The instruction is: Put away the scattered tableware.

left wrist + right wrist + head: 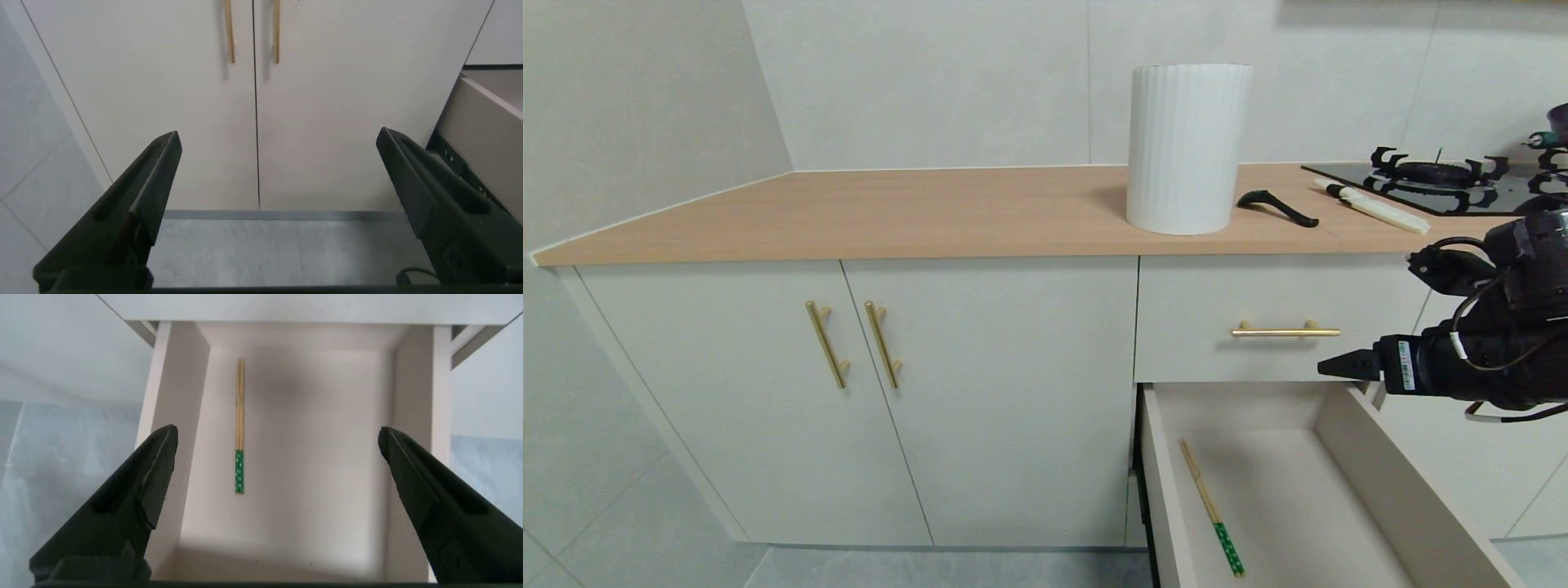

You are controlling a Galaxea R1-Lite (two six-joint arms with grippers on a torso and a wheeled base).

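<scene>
While the lower drawer stood pulled open at the lower right of the head view, a pair of bamboo chopsticks with green patterned ends lay on its floor. They sat close to the drawer's left wall and roughly parallel to it.

At the right edge of that view, the right gripper hung above the open drawer. Its two black fingers were spread wide, with nothing held between them.

Seen from its own wrist camera, the left gripper was low, facing the pale cabinet doors, also wide open and empty.

Across the upper half of the head view ran a wooden countertop. On it, right of centre, stood a tall white ribbed container. Just to its right lay a black-handled utensil, then a long cream-coloured utensil beside the black gas hob in the upper right corner. A closed drawer with a gold handle sat directly above the open one.
</scene>
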